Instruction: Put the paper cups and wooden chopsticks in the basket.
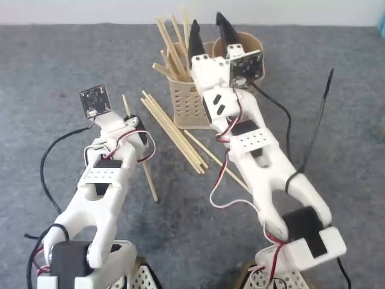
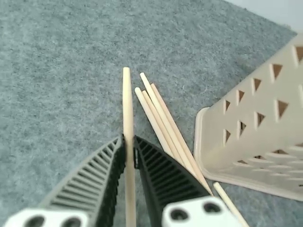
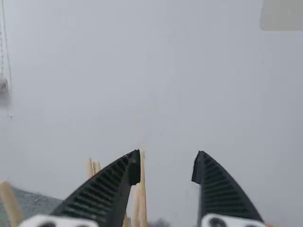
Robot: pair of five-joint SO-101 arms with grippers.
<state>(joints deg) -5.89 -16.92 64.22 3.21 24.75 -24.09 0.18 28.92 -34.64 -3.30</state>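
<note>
A beige basket (image 1: 187, 103) with triangular holes stands at mid-table, several wooden chopsticks (image 1: 171, 45) upright in it. More loose chopsticks (image 1: 174, 133) lie on the grey carpet beside it. My left gripper (image 1: 139, 129) is left of the basket, shut on a single chopstick (image 2: 126, 104) that sticks out past its tips (image 2: 129, 139). The loose chopsticks (image 2: 163, 123) and the basket (image 2: 255, 132) lie just ahead of it. My right gripper (image 1: 210, 30) hangs open above the basket, nothing between its fingers (image 3: 165, 170). A brown paper cup (image 1: 252, 41) shows behind it, beside the basket.
Grey carpet (image 1: 60, 66) covers the table, with a pale wall behind it (image 3: 151, 71). Black cables (image 1: 319, 114) trail on the right of the right arm. One chopstick (image 1: 213, 158) runs under that arm.
</note>
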